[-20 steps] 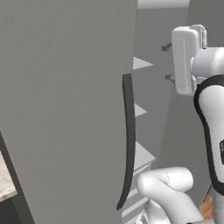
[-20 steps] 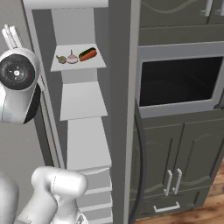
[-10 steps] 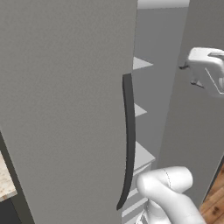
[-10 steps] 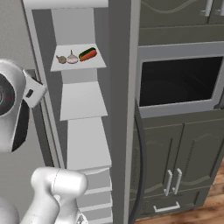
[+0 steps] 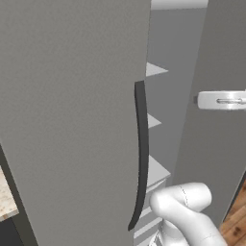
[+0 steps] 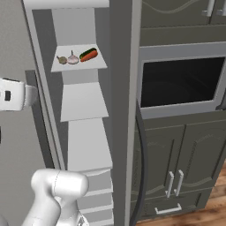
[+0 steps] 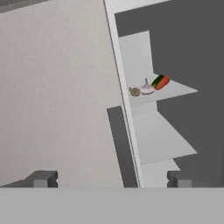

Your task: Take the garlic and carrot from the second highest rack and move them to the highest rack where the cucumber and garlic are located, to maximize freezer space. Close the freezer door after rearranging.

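**Step in hand: closing the freezer door (judged).**

The freezer door point(image 5: 72, 120) stands swung open, with its long dark handle point(image 5: 141, 153) facing away from the arm. The jaws are spread wide and nothing is held between them. In the hand view the two fingertips point(image 7: 41, 178) are seen low, one on each side of the neighbouring door's handle point(image 7: 120, 144).

1. The door should be pushed on its plain outer face, near the handle edge and well away from the hinge, so that the least force is needed.
2. The jaws may be left spread, since no grip is required. A flat, steady push is to be preferred to a hook on the handle.
3. The push should be carried along the arc of the door until it meets the freezer body. The arm is to be kept clear of the closing gap.

**Racks and contents.**

- The highest rack point(image 6: 79, 66) carries all four items in a row. One brownish garlic point(image 6: 62, 60) lies nearest its left edge and a pale garlic point(image 6: 73, 58) just beside it. The carrot point(image 6: 90, 55) and the cucumber point(image 6: 87, 52) lie together toward the right edge, apparently touching.
- Nothing is seen on the second highest rack point(image 6: 84, 108), so the rearranging is judged complete.
- No item overhangs the front edge, so the door's path is judged to be unobstructed.
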